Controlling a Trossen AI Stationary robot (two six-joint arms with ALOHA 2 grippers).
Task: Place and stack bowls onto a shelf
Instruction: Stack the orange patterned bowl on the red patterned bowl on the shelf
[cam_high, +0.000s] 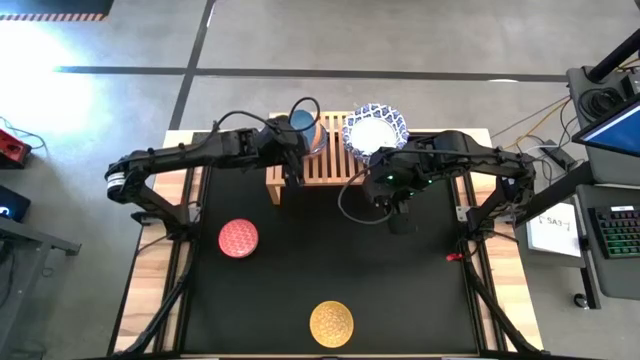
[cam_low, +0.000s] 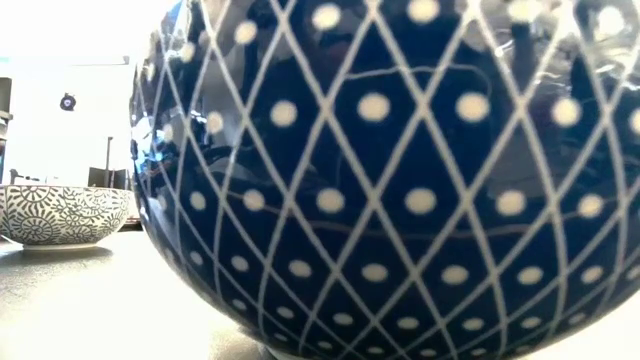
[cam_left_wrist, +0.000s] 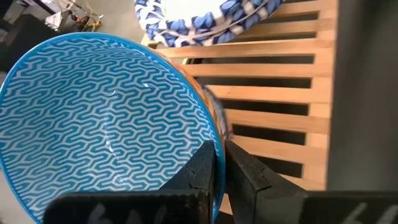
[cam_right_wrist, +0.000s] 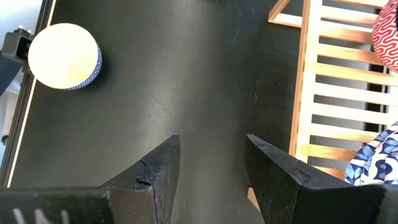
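Left pincer (cam_left_wrist: 219, 168) is clamped on the rim of the blue bowl (cam_left_wrist: 99, 124), holding it over the left end of the shelf (cam_high: 325, 165), which stands at the far edge of the surface (cam_high: 330, 250). Right pincer (cam_right_wrist: 211, 174) hangs with its fingers apart over the surface just in front of the shelf's right end, where a white bowl with a blue-patterned rim (cam_high: 374, 129) sits. Nearer the front lie a red bowl (cam_high: 238, 239) toward the left edge and a yellow bowl (cam_high: 331, 323) by the front edge.
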